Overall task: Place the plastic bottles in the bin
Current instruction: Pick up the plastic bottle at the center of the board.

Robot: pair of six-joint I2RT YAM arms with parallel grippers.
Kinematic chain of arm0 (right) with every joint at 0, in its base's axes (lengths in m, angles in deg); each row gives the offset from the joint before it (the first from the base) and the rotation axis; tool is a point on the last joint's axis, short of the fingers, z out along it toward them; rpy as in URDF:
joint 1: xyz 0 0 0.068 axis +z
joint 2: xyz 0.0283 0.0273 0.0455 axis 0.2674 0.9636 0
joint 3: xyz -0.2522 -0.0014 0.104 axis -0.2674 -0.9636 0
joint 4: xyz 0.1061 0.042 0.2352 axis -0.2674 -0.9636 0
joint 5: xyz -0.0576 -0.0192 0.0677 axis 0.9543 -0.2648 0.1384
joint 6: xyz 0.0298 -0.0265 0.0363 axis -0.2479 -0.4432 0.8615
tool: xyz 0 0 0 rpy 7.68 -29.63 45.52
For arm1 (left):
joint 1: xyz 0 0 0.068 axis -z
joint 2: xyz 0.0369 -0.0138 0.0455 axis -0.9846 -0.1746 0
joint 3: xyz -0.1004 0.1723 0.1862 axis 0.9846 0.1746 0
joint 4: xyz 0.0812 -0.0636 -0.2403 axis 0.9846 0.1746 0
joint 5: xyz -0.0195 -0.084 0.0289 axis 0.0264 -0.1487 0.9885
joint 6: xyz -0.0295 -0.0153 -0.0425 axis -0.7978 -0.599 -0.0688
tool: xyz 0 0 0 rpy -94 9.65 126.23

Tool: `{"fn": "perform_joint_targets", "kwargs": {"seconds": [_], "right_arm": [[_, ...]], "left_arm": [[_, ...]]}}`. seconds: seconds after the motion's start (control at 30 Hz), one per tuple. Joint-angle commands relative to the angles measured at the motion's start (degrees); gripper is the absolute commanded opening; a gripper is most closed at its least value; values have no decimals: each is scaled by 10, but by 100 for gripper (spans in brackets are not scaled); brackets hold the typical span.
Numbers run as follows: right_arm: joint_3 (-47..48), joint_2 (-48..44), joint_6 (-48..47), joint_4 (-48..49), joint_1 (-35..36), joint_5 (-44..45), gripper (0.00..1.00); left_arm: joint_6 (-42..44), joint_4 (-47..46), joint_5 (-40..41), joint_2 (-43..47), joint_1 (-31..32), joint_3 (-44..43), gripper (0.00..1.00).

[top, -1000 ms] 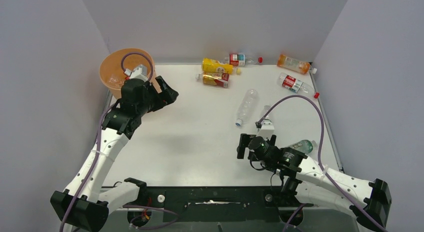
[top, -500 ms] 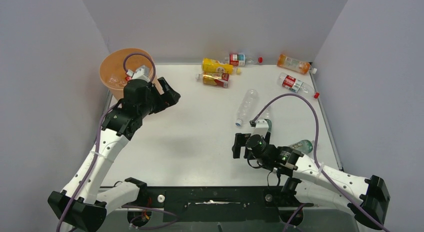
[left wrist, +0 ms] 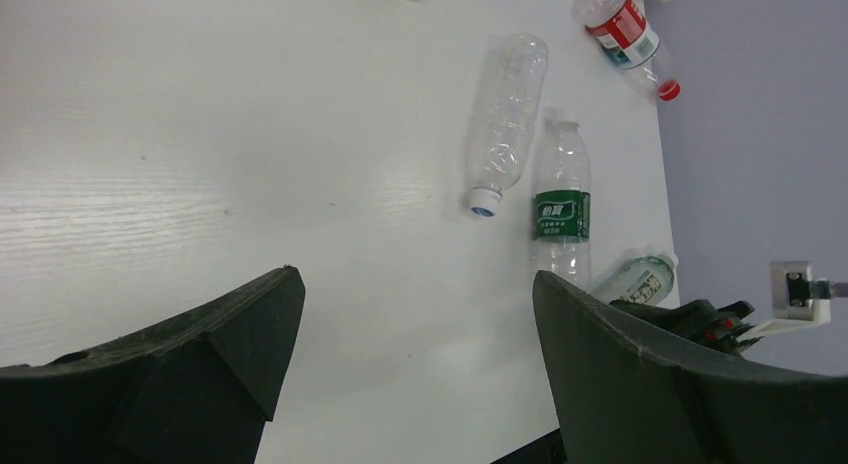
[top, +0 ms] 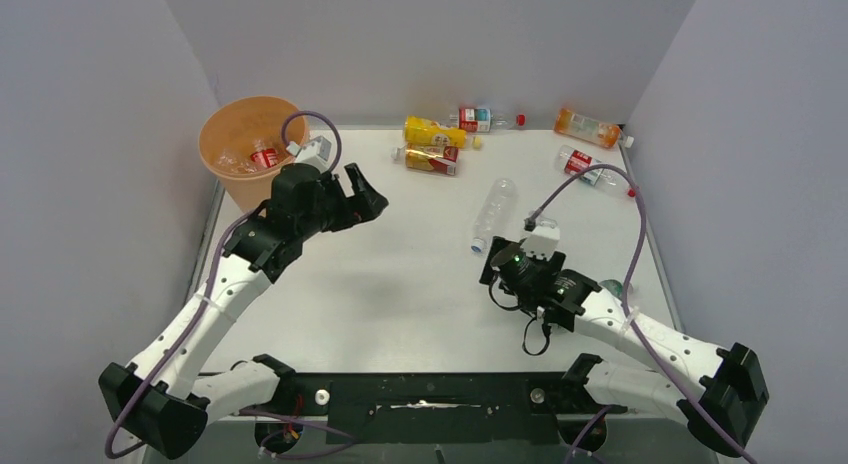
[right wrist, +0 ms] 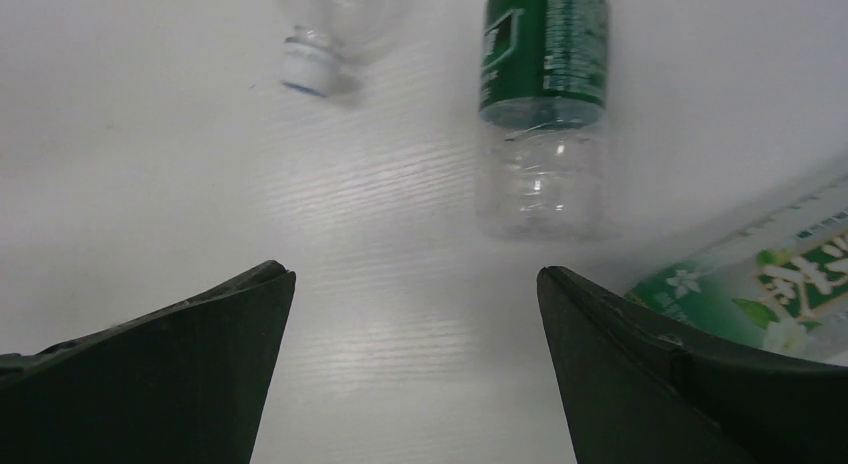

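Clearly most of the work lies ahead. The bin (top: 238, 189) stands at the far left corner of the table (top: 400, 284) with at least one red-label bottle (top: 263, 157) inside, while others lie along the far edge, among them a yellow-label bottle (top: 433, 132) and an orange-filled bottle (top: 588, 127). The left gripper (left wrist: 415, 284) hangs just right of the bin, jaws wide with nothing between them, and faces the right side of the table. The right gripper (right wrist: 415, 274) is also spread wide and empty. It sits low over the table just near of the green-label bottle (right wrist: 545, 54), which looks like its target. That bottle is crowded: the clear bottle (right wrist: 325, 24) with the blue cap lies just to its left, and a pale green-and-white bottle (right wrist: 790, 274) lies close on its near right. The likeliest trouble is a finger landing on a neighbour rather than beside the target, or clipping the round side so the bottle rolls away before the jaws close. A thin empty bottle may also buckle and squirt out of a grip taken off centre. Both arms appear drawn toward this one cluster, so they could foul each other.
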Motion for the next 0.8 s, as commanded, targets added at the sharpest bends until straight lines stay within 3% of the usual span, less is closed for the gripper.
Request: {"fn": "perform_joint_targets", "kwargs": {"seconds": [0.0, 0.27, 0.53, 0.77], "right_arm": [[32, -19, 60, -66, -40, 98, 98], [96, 15, 190, -236, -121, 168, 98], [112, 18, 289, -339, -202, 125, 98], [95, 14, 290, -323, -268, 98, 98]], "left_arm": [[9, -76, -31, -26, 18, 8, 86], [25, -146, -83, -85, 45, 14, 86], [41, -174, -118, -119, 52, 8, 86], [43, -192, -129, -130, 53, 9, 86]]}}
